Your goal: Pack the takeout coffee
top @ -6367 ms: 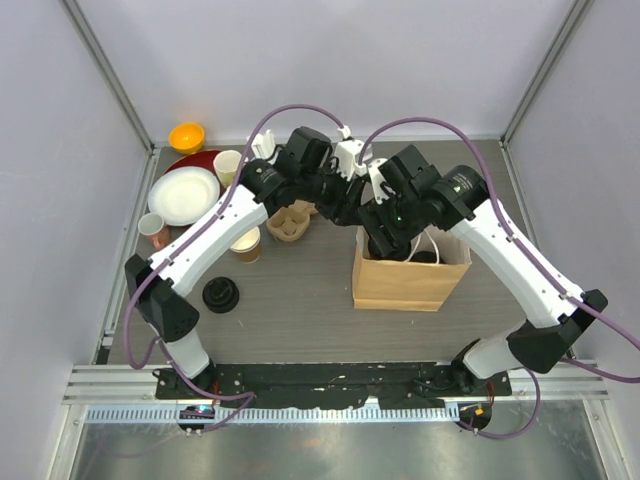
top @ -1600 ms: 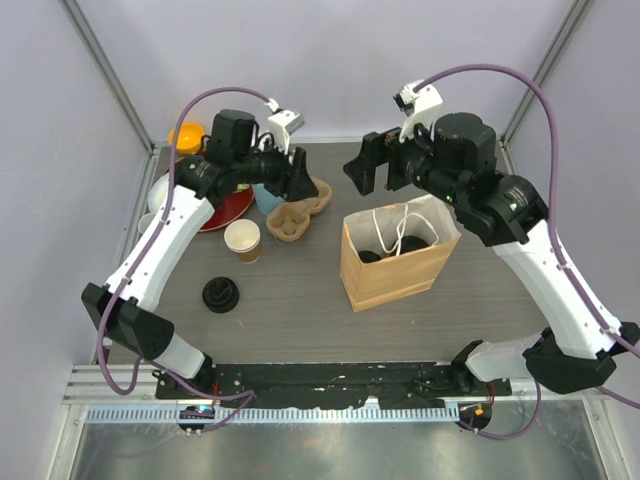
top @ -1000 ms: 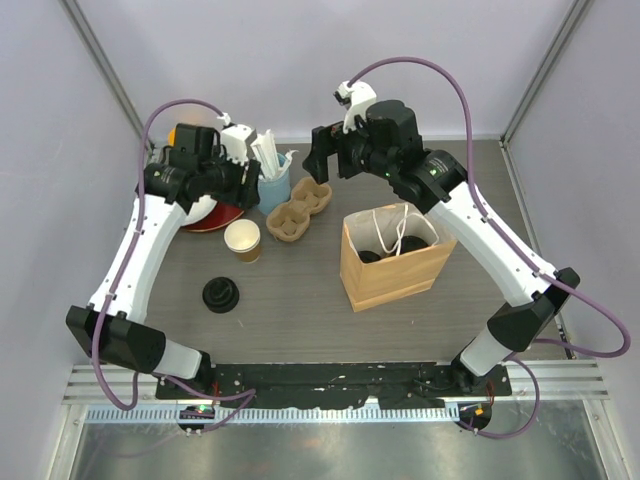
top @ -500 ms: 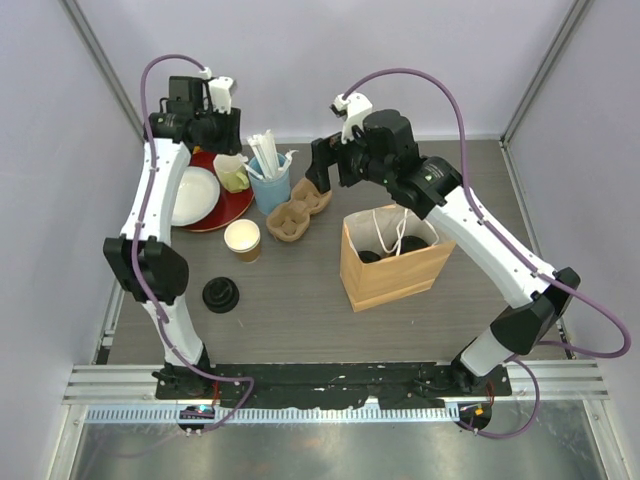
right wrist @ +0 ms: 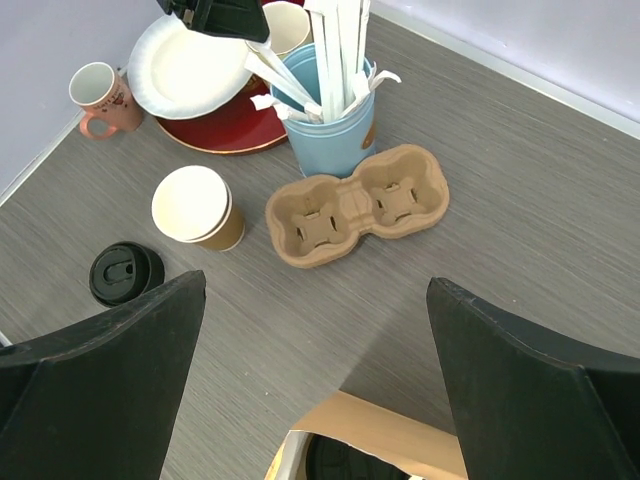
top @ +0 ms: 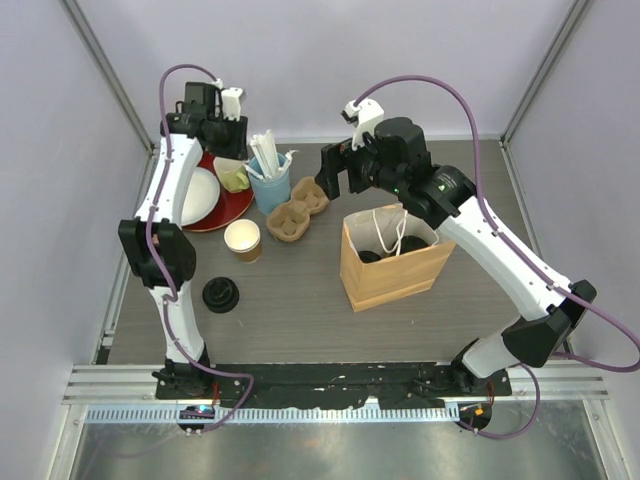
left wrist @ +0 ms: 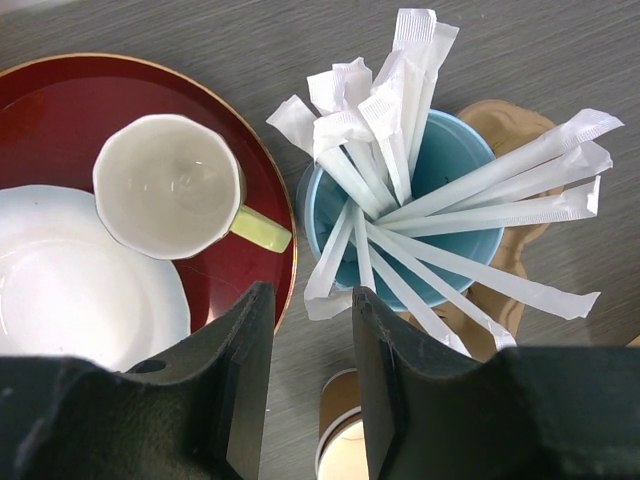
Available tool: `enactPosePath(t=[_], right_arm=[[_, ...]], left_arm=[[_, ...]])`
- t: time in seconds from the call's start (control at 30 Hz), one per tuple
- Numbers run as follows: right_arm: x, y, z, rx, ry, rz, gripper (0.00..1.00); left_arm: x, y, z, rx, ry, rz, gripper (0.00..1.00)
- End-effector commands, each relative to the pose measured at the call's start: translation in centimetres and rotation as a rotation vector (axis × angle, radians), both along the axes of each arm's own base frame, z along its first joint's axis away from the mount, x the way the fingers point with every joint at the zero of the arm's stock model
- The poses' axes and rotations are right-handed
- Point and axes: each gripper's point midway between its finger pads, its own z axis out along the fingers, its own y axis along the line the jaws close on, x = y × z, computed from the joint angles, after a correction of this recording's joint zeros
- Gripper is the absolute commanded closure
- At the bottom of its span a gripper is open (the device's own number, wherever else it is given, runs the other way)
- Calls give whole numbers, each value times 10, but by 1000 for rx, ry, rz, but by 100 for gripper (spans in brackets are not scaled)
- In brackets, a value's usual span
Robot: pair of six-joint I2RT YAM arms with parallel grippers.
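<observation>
Seen from above, a paper bag (top: 385, 278) stands open right of centre on the table (top: 300, 310). Two lidded cups (top: 372, 256) are made out inside it by their black tops. One paper cup (top: 243, 240) is left uncovered on the table, well apart from the bag. A loose black lid (top: 220, 295) lies nearer the arm bases, close to that cup but not on it. A cardboard carrier (top: 297, 210) lies empty, just beside a blue cup of sticks (top: 270, 185). The left claw (top: 224, 138) is held over the far left corner, and the right claw (top: 340, 178) above the carrier.

In the left wrist view, the left claw (left wrist: 312, 300) is seen with only a narrow gap between its fingers, and nothing is gripped. A mug (left wrist: 170, 185) on a red plate (left wrist: 60, 90) lies below it.

In the right wrist view, the right claw (right wrist: 318, 290) is spread wide and nothing is held. The open cup, the lid and the carrier are seen below.

The task is judged to be partly done. The last cup has yet to be lidded and set in the bag.
</observation>
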Motion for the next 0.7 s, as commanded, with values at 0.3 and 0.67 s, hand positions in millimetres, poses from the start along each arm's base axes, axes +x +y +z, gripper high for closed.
enactPosePath(t=[0.3, 0.67], right_arm=[[0, -6, 32, 9, -71, -11, 2], [-1, -9, 34, -14, -78, -9, 2]], left_arm=[[1, -5, -16, 7, 58, -44, 67], [3, -17, 19, -48, -34, -99, 100]])
